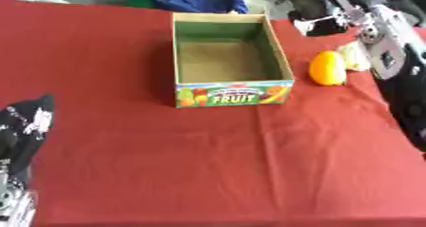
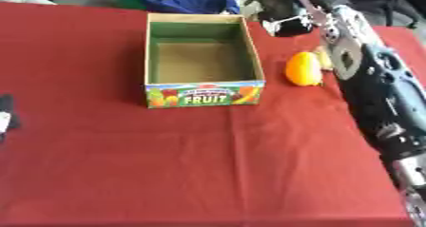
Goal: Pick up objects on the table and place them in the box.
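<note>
reaching: right hand (image 1: pixel 320 24) past the box (image 1: pixel 233 94), fingers unclear
left hand (image 1: pixel 25 121): idle, grip unclear
next: close on orange fruit (image 1: pixel 327 68), lift into empty box

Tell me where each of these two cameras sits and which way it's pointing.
Left eye view: in the robot's head, looking down at the red table; the left robot hand rests at the left edge, the right arm reaches in upper right.
Right eye view: same head, set slightly rightward; the right arm fills its right side, robot hand far back.
Shared: the fruit box, the orange fruit and a pale object beside it.
</note>
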